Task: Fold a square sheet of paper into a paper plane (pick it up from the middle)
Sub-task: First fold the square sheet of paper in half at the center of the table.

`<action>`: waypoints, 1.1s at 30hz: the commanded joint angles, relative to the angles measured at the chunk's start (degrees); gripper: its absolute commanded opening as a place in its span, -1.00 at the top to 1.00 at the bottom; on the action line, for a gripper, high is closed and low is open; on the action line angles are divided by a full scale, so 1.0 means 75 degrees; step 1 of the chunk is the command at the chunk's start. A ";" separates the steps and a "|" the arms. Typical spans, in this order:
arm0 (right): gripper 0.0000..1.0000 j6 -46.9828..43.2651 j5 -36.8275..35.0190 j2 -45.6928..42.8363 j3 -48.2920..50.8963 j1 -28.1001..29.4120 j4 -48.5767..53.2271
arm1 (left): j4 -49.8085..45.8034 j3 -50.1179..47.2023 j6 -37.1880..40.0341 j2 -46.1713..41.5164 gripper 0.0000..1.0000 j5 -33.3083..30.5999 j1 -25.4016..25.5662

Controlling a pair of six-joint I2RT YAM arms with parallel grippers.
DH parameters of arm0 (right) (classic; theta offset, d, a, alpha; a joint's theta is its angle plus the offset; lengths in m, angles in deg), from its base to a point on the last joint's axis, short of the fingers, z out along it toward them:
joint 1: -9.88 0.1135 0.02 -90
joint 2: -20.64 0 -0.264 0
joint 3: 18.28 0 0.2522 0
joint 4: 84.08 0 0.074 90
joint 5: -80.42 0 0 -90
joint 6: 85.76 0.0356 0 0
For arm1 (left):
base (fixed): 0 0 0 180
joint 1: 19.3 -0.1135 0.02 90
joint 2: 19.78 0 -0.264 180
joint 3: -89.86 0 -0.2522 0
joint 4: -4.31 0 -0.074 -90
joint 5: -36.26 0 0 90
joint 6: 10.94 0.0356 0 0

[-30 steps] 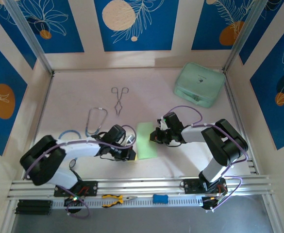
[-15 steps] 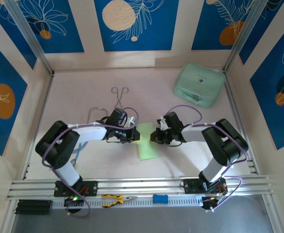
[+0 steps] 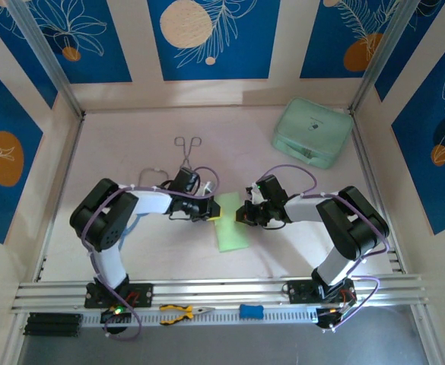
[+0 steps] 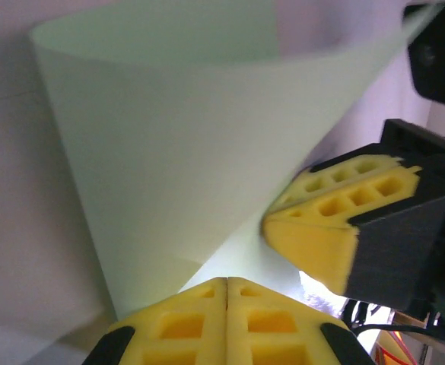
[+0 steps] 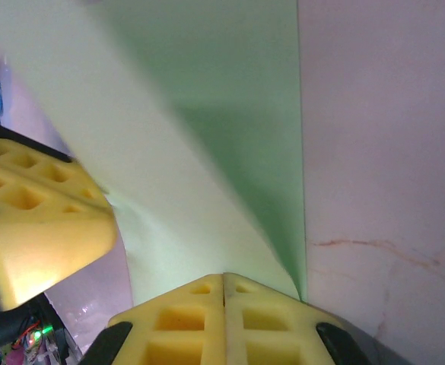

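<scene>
between the two arms, a little near of the table's (image 3: 131, 129) middle, the sheet of paper (image 3: 232, 233) lies with its long axis running near to far. its near end rests flat and its far end is lifted into a curl. the left gripper (image 3: 212, 211) is at the far-left edge of that raised end and the right gripper (image 3: 242, 214) is at the far-right edge, so they face each other across the sheet, close but not touching. both are about equally near it.

on each wrist camera the jaws are pressed together with no gap, and the paper's edge runs down into the seam, so i judge each one clamped on the sheet. the pinch line itself is hidden. the paper bows up and away from both pairs of pads. any fold now turns on that axis: moving the two held edges toward each other would crease it along its length.

a second ago the left gripper sat at the near-left side of the sheet, which lay flatter and looked wider. that arm has since swung to the far end, while the right gripper has barely moved.
</scene>
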 commanded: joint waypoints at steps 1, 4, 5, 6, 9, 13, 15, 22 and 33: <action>1.00 -0.0136 -0.0367 0.0203 0.0336 -0.0010 0.1135 | 0.0008 -0.0197 0.0302 0.0190 0.95 -0.0043 -0.0172; 1.00 -0.0113 -0.0353 0.0194 0.0372 -0.0013 0.1097 | -0.0040 -0.0356 0.0451 0.0355 0.95 -0.0120 -0.0197; 1.00 -0.0112 -0.0358 0.0187 0.0385 -0.0012 0.1110 | -0.0058 -0.0363 0.0476 0.0405 0.95 -0.0109 -0.0197; 1.00 -0.0113 -0.0349 0.0169 0.0385 -0.0013 0.1116 | -0.0059 -0.0363 0.0460 0.0420 0.95 -0.0084 -0.0196; 1.00 -0.0099 -0.0391 0.0136 0.0387 -0.0013 0.1135 | -0.0118 -0.0240 0.0391 0.0293 0.93 0.0020 -0.0202; 1.00 -0.0112 -0.0398 0.0089 0.0406 -0.0013 0.1161 | -0.0475 0.0148 0.0365 -0.0115 0.91 0.0034 -0.0204; 1.00 -0.0101 -0.0404 0.0077 0.0413 -0.0014 0.1174 | -0.0664 0.0361 0.0467 -0.0220 0.89 -0.0017 -0.0210; 1.00 -0.0101 -0.0393 0.0058 0.0433 -0.0013 0.1160 | -0.0661 0.0604 0.0594 0.0292 0.91 -0.0212 -0.0323; 1.00 -0.0089 -0.0394 0.0048 0.0515 -0.0013 0.1163 | -0.0046 0.0158 0.0210 0.0777 0.92 -0.0229 -0.0440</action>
